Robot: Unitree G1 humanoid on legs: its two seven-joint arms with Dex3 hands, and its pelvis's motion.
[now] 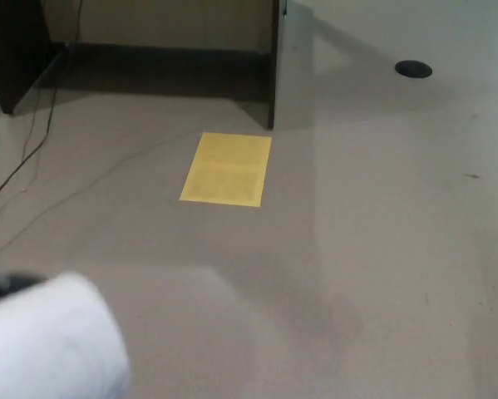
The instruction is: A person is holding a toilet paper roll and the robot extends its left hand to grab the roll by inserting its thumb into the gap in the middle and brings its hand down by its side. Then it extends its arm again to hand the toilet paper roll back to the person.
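Looking down at the floor (382, 274), we find the toilet paper roll (53, 341) at the bottom left corner of the head view, blurred, white, partly cut off by the frame edge. A small dark smear sits just above and left of the roll, touching it; we take it as part of the left hand (1, 284), but it is too blurred to confirm its form. Finger posn: we cannot tell, as nothing of the grip itself is visible. The right hand does not show anywhere in the frame.

Ref. items on the floor, none touching the roll:

1. Yellow sheet (226, 169): lies flat, approx. centre of the view, well apart from the roll, up and to the right of it.
2. Dark furniture (149, 62): runs along the top edge, w/ a vertical panel ending just above the yellow sheet. Shadow falls beneath it.
3. Thin cables (34, 150): trail down from the top left and across the floor on the left side, between the furniture and the roll.
4. Round black disc (413, 69): top right, flat on the floor, well apart from everything else.

Floor surface: plain beige-grey, w/ a lighter band on the right half.
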